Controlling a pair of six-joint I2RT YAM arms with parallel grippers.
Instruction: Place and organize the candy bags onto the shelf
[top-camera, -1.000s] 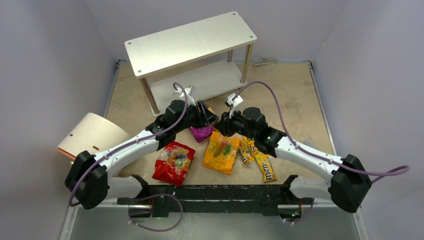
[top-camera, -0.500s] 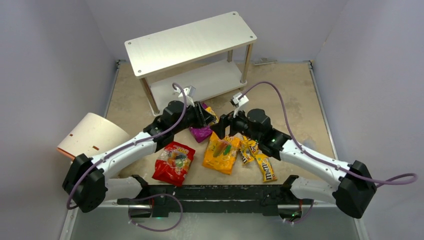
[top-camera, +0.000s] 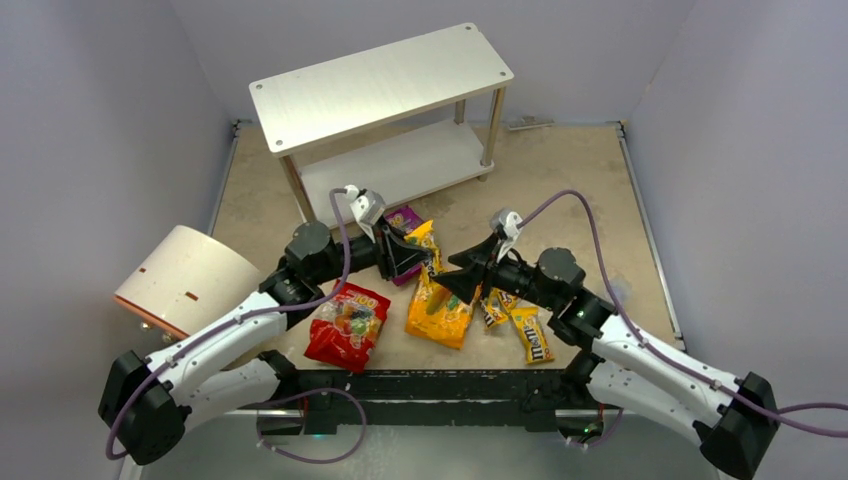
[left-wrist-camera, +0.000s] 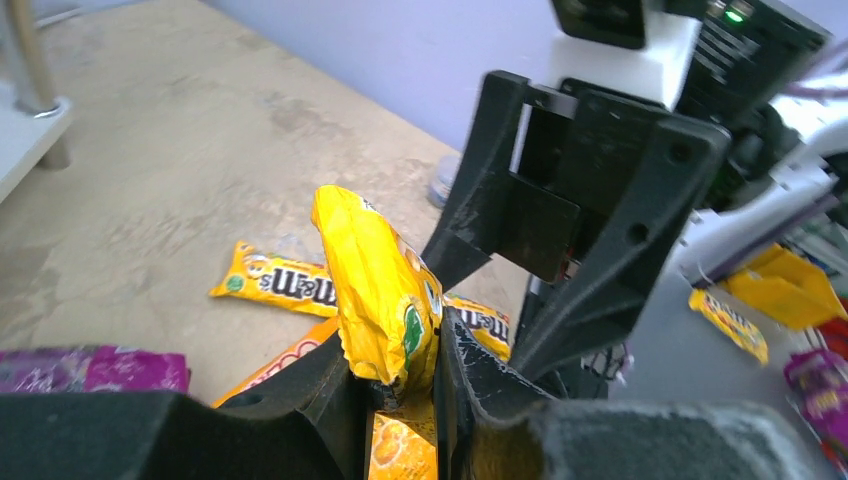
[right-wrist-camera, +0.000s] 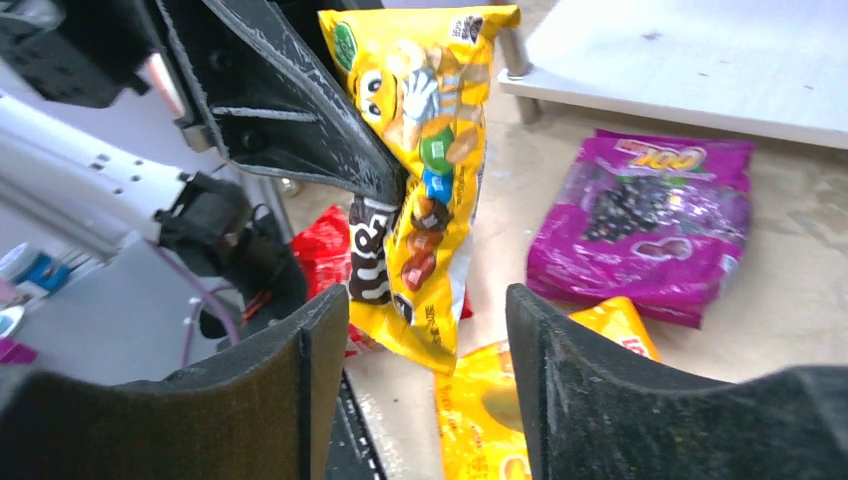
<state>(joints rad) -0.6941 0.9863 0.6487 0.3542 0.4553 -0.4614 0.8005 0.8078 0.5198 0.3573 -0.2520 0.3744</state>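
I pinch packet (left-wrist-camera: 375, 280) in left gripper (left-wrist-camera: 395, 372) | right gripper (right-wrist-camera: 428, 300) spread | shelf (top-camera: 380, 80) at 12 o'clock: nothing on it yet | all bags (top-camera: 440, 305) left

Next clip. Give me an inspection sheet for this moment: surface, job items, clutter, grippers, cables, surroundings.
Surface: tan table, mottled with stains.
Job's things: shelf at the far side, no bag seen on either board; purple bag, orange bag and red bag flat on the table; M&M's packets lying right of the orange bag; one yellow packet held off the table.
Clutter: cream cylinder lying at the left edge.
Grippers: left gripper shut on the yellow packet; right gripper open, facing that packet.
Cables: purple cables loop above each arm, not touching any bag.
Surroundings: pale purple walls on three sides.
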